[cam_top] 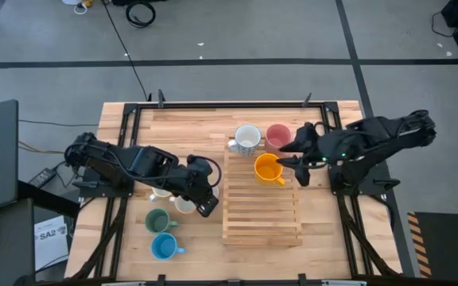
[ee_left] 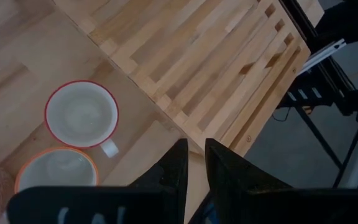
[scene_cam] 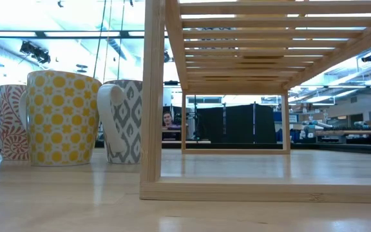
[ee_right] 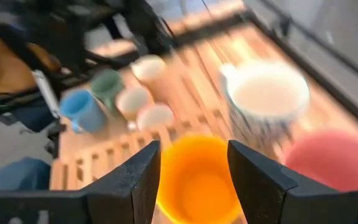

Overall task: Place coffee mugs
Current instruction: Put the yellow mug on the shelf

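An orange mug stands upright on the far end of the slatted wooden rack. My right gripper hovers open just right of and above it; in the wrist view its fingers stand on either side of the orange mug without touching. A white patterned mug and a pink mug stand on the rack behind the orange mug. My left gripper hangs slightly open and empty off the rack's left edge, over the white mugs. A green mug and a blue mug stand nearer.
The low view shows the rack's legs and open underside, with yellow-dotted, grey-patterned and red-swirl mugs to its left. Black frame rails run along both table sides. The rack's near slats are bare.
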Controlling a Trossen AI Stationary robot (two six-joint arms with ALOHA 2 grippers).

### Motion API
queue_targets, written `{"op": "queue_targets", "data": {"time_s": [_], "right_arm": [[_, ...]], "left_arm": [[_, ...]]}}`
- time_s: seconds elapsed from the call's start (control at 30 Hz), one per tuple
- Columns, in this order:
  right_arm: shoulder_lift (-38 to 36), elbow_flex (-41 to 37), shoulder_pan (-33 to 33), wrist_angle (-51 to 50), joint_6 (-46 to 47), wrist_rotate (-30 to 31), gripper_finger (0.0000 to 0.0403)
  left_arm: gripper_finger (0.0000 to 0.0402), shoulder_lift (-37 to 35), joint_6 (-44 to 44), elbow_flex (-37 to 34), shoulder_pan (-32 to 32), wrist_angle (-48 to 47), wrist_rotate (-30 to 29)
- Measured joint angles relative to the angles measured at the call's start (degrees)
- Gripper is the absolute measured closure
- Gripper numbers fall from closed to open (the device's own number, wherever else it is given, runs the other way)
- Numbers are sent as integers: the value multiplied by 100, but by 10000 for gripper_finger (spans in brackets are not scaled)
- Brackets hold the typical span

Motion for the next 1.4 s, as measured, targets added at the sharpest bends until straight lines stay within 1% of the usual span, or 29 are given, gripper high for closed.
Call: {"op": "queue_targets", "data": {"time_s": [0.1, 0.2, 0.3, 0.5, 0.7, 0.87, 1.13, 1.27, 1.4], "right_arm": [[53, -20, -99, -455, 567, -14, 211], [144, -63, -174, -832, 862, -53, 211], [258, -66, -242, -976, 1032, -138, 211], [562, -66, -296, -976, 1037, -402, 211], [804, -68, -351, -975, 941, -353, 211], [812, -68, -470, -961, 831, -316, 211], [615, -68, -521, -992, 831, -287, 211], [626, -68, -521, -1018, 831, -287, 211], [752, -71, -527, -1272, 831, -290, 211]], "left_arm": [[340, 2, 0, 0, -49, 2, -21], [340, 2, 0, 0, -97, 30, -26], [340, 2, 0, 0, -110, 50, -26], [340, 2, 2, 0, -109, 68, -27], [340, 2, 2, 0, -109, 88, -28], [340, 2, 4, 0, -109, 87, -28], [340, 2, 4, 0, -109, 85, -27], [340, 2, 4, 0, -107, 85, -28], [340, 2, 2, 0, -109, 85, -28]]}}
